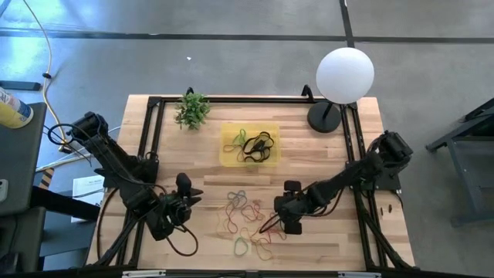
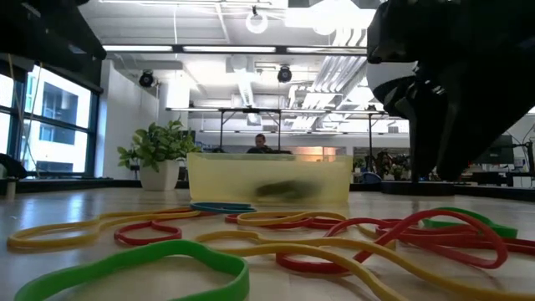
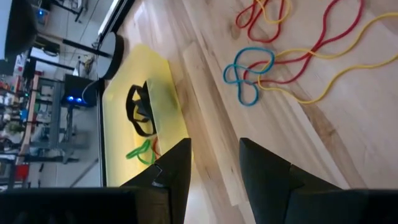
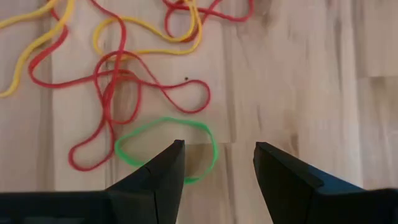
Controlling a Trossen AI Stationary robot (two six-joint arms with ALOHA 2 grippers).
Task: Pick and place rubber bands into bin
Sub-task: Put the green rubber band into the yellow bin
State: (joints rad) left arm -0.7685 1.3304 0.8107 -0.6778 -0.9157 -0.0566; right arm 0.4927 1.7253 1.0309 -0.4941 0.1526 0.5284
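Observation:
Several rubber bands [image 1: 245,222] in red, yellow, green and blue lie loose on the wooden table's near middle. The yellow bin [image 1: 249,144] sits farther back and holds black and green bands [image 3: 140,112]. My right gripper [image 4: 217,152] is open, low over the right side of the pile. One finger stands over the edge of a green band [image 4: 163,138], beside a red band [image 4: 124,93]. My left gripper [image 3: 214,149] is open and waits left of the pile [image 1: 197,194], pointing toward the bands. A blue band [image 3: 249,73] lies ahead of it.
A small green plant [image 1: 191,110] stands left of the bin. A white globe lamp [image 1: 344,76] on a black base stands at the far right corner. Black rails [image 1: 150,131] run along the table's sides. Bare wood lies between bin and pile.

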